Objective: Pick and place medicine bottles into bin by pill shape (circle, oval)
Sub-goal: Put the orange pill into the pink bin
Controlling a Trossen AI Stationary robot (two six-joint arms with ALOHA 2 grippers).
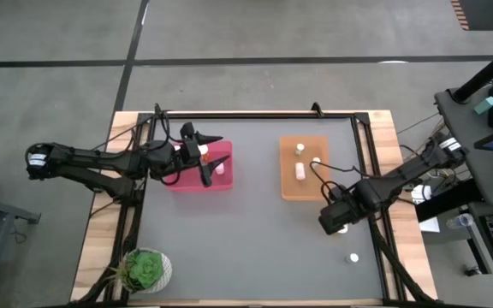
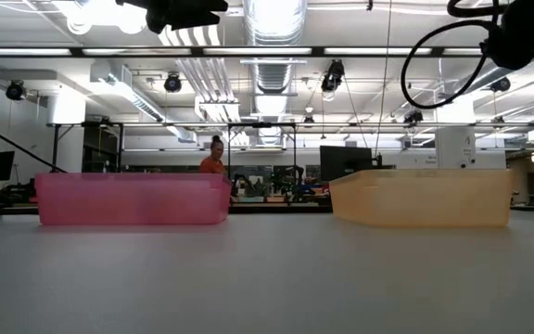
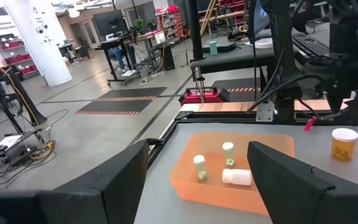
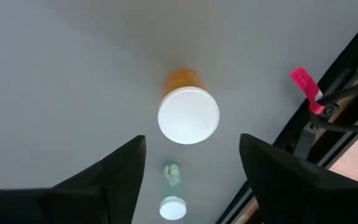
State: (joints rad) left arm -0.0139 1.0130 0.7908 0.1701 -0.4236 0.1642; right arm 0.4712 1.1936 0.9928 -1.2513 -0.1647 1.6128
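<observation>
Nearby, a potted plant (image 1: 146,269) beside the left arm.

A potted green plant (image 1: 146,269) sits at the table's (image 1: 246,248) corner

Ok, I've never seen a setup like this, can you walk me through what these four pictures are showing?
It is a robot with two dark arms at a grey table. One picture looks straight down from above, one looks level across the tabletop, and two come from cameras on the arms' wrists.

The left gripper hangs open over the pink tray and holds nothing. Its wrist camera looks across at the orange tray, which holds three small white-capped bottles.

The right gripper is open above an orange bottle with a white cap standing on the table, not gripping it. A narrower pale bottle stands nearby. A potted green plant sits at a table corner. The level view shows both trays from the side, with a workshop behind.
</observation>
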